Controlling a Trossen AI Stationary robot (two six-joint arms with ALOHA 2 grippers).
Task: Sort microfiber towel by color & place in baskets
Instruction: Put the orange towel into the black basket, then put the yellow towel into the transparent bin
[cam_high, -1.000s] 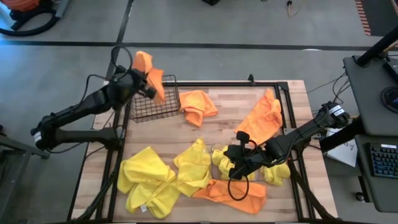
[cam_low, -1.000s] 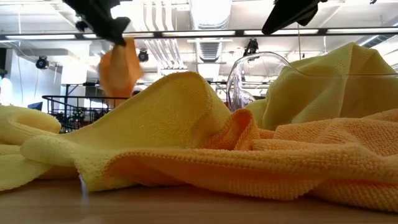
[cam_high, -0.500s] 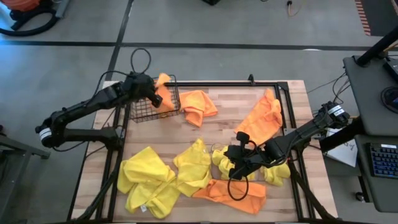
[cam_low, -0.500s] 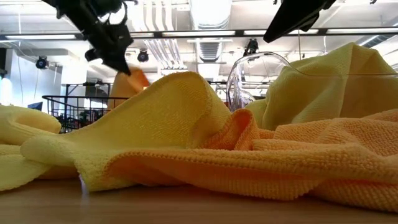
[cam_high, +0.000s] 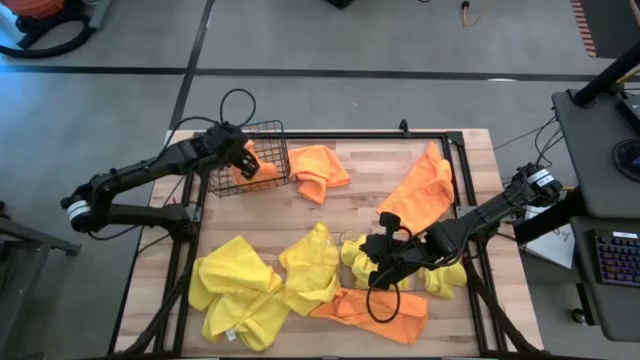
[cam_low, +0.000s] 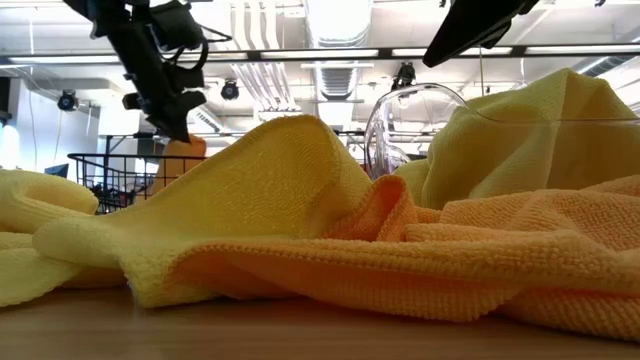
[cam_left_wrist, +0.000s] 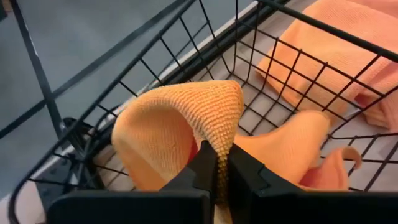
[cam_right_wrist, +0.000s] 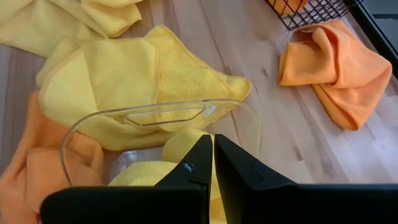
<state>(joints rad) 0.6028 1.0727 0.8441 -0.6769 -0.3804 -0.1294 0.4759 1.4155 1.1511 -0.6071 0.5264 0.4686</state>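
Since orange goes in the wire basket (cam_high: 262, 148), left hand (cam_left_wrist: 216, 167) is above it.
Fingers pinch the orange towel (cam_left_wrist: 180, 124); right hand (cam_right_wrist: 212, 163) clenched over clear bin (cam_right_wrist: 93, 121).

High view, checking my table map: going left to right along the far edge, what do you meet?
Left gripper above its orange towel in the wire basket → orange towel beside it → larger orange towel.

Wire-mesh basket (cam_high: 250, 162): left gripper (cam_high: 243, 163) above, its pinched orange towel (cam_left_wrist: 180, 127) fills part of the inside. Bare wood (cam_high: 350, 205) between basket-side orange towel (cam_high: 318, 170) and yellow towels (cam_high: 255, 285): open passage. Clear bin (cam_right_wrist: 155, 134): right gripper (cam_right_wrist: 211, 163) over it, blocking
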